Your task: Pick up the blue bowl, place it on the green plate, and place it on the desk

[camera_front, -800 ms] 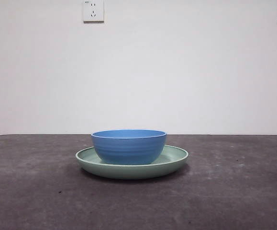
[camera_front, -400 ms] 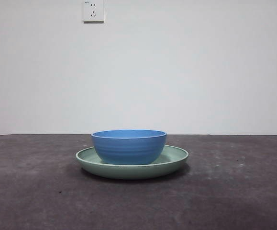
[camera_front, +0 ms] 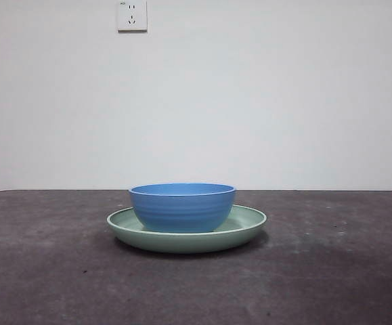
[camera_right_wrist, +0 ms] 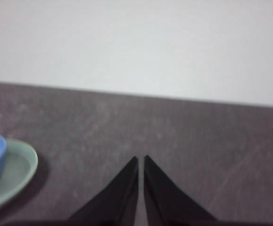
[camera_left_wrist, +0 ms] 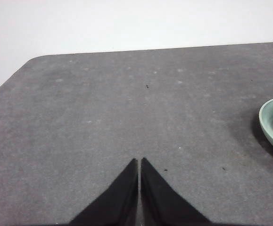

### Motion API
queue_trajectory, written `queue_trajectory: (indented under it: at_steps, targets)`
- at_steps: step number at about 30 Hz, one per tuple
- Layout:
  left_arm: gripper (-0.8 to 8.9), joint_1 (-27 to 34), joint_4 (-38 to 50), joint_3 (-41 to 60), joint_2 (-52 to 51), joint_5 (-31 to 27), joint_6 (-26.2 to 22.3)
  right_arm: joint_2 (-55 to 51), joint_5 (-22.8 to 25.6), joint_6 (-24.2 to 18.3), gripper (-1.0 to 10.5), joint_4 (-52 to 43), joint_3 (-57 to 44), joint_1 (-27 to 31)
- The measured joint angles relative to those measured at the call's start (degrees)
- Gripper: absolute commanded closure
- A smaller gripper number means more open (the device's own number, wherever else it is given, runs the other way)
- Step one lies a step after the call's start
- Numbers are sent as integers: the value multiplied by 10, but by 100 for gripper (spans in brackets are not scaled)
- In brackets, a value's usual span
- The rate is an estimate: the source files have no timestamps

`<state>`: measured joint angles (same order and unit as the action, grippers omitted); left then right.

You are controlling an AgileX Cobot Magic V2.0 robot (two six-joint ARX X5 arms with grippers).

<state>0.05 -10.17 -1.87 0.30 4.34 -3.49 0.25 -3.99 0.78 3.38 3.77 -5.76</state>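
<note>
Now the blue bowl (camera_front: 182, 206) sits on the green plate (camera_front: 250, 223), well apart from both closed, empty grippers: left gripper (camera_left_wrist: 139, 161), right gripper (camera_right_wrist: 141, 159).

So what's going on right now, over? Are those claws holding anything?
Left gripper shut, empty, beside the green plate. Right gripper shut, empty, on the other side. Blue bowl sits upright in the plate on the desk. Nothing in the way.
</note>
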Motion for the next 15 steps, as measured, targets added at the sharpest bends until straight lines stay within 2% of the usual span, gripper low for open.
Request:
queue_trajectory:
  at_steps: [4, 15]
  targets:
    - [804, 0, 0, 0, 0, 0, 0, 0, 10, 10, 931, 1, -29, 4]
    - [804, 0, 0, 0, 0, 0, 0, 0, 10, 16, 931, 63, -28, 9]
